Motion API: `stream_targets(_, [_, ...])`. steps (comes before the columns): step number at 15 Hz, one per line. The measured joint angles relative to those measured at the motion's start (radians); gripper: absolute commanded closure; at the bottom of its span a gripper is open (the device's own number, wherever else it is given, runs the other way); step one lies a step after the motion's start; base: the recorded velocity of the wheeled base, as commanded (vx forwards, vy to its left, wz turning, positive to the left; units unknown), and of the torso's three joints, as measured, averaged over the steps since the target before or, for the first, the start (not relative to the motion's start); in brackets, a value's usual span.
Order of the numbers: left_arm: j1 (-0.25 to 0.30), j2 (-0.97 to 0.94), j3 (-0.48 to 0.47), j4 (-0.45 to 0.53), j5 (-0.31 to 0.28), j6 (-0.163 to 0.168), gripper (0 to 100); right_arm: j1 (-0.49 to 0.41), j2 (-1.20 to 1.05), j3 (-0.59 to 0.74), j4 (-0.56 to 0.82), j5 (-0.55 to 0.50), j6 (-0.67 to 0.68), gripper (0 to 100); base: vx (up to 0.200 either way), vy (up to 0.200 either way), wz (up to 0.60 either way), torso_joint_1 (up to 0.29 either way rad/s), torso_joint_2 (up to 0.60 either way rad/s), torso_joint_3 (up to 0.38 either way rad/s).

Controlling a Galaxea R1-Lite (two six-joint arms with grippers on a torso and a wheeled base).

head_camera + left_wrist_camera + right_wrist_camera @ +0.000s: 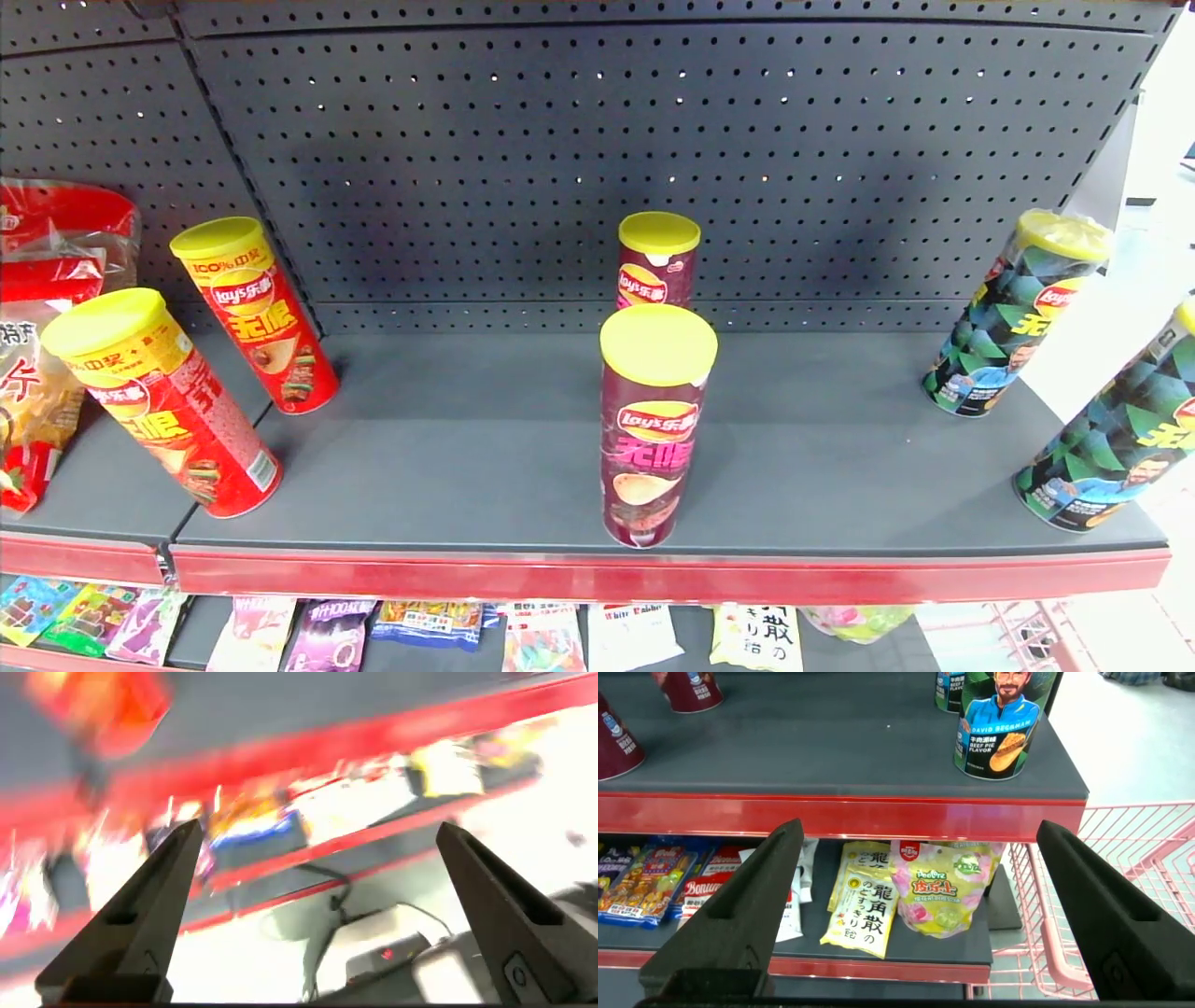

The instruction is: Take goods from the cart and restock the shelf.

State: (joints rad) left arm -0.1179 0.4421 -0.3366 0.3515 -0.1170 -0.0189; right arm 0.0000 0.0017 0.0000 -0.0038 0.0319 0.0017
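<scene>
The left gripper [320, 828] has its two dark, tapered fingers [140, 924] spread wide apart; the right gripper [920, 828] is posed alike, its fingers [1120, 919] equally wide, gripping nothing.

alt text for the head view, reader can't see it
A grey shelf holds red cans at left, maroon cans in the middle, green cans at right, two of each, standing. Snack bags lie beneath it.

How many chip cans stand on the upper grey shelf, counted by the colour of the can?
Red cans: 2
Maroon cans: 2
Green-patterned cans: 2
Total: 6
</scene>
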Motion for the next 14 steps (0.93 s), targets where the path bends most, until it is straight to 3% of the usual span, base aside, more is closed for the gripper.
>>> stream_targets(1, [0.057, -0.066, 0.046, 0.018, -0.001, -0.007, 0, 0.000, 0.000, 0.000, 0.000, 0.000, 0.000, 0, 0.000, 0.000, 0.00, 0.000, 0.00, 0.000])
stream_targets(3, [0.112, -0.182, 0.110, 0.007, -0.009, -0.015, 0, 0.000, 0.000, 0.000, 0.000, 0.000, 0.000, 0, 0.000, 0.000, 0.00, 0.000, 0.00, 0.000])
stream_targets(6, [0.127, -0.344, 0.159, -0.054, -0.012, -0.025, 0, 0.000, 0.000, 0.000, 0.000, 0.000, 0.000, 0, 0.000, 0.000, 0.00, 0.000, 0.00, 0.000])
stream_targets(8, [0.126, -0.401, 0.237, -0.334, 0.029, -0.028, 0, 0.000, 0.000, 0.000, 0.000, 0.000, 0.000, 0, 0.000, 0.000, 0.00, 0.000, 0.00, 0.000])
stream_targets(9, [0.126, -0.416, 0.263, -0.414, 0.053, -0.028, 0, 0.000, 0.000, 0.000, 0.000, 0.000, 0.000, 0, 0.000, 0.000, 0.00, 0.000, 0.00, 0.000])
stream_targets(11, [0.124, -0.433, 0.311, -0.360, 0.080, -0.010, 0, 0.000, 0.000, 0.000, 0.000, 0.000, 0.000, 0, 0.000, 0.000, 0.00, 0.000, 0.00, 0.000])
stream_targets(12, [0.123, -0.437, 0.322, -0.352, 0.082, -0.010, 0, 0.000, 0.000, 0.000, 0.000, 0.000, 0.000, 0, 0.000, 0.000, 0.00, 0.000, 0.00, 0.000])
stream_targets(14, [0.121, -0.441, 0.333, -0.351, 0.154, -0.026, 0, 0.000, 0.000, 0.000, 0.000, 0.000, 0.000, 0, 0.000, 0.000, 0.00, 0.000, 0.00, 0.000])
